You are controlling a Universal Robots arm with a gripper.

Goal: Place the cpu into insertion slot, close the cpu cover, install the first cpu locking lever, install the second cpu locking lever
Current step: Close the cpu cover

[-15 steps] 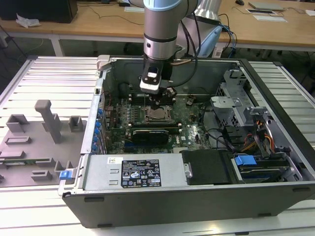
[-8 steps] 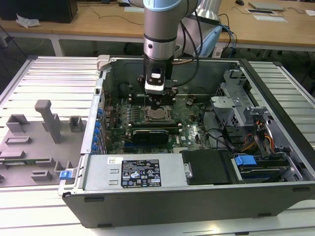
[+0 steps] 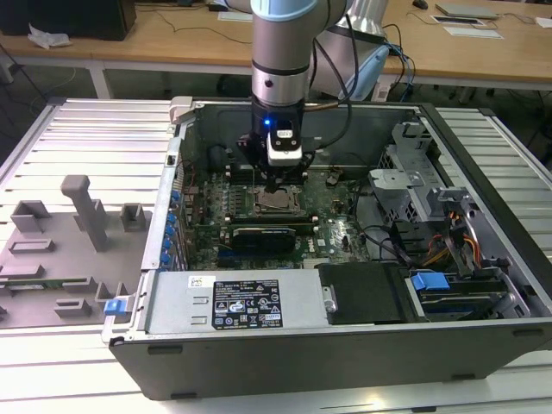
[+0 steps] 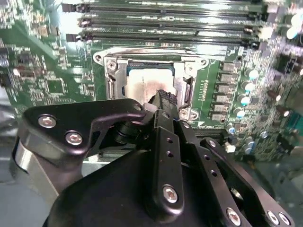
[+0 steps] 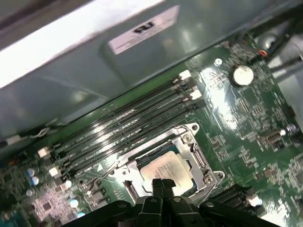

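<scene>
The cpu is a pale silver square lying flat in the insertion slot on the green board. It also shows in the first wrist view as the cpu inside the slot. The cpu cover lies flat as a metal frame around the chip, seen too as the cover in the second wrist view. My gripper is shut with nothing between its fingers, and its tips hang just over the chip's edge. In the exterior view the gripper hangs straight above the slot.
Long memory slots run right beside the socket. A black expansion card stands just in front of it. The case wall, a drive cage, cables and the power supply ring the board. A grey fixture tray lies outside.
</scene>
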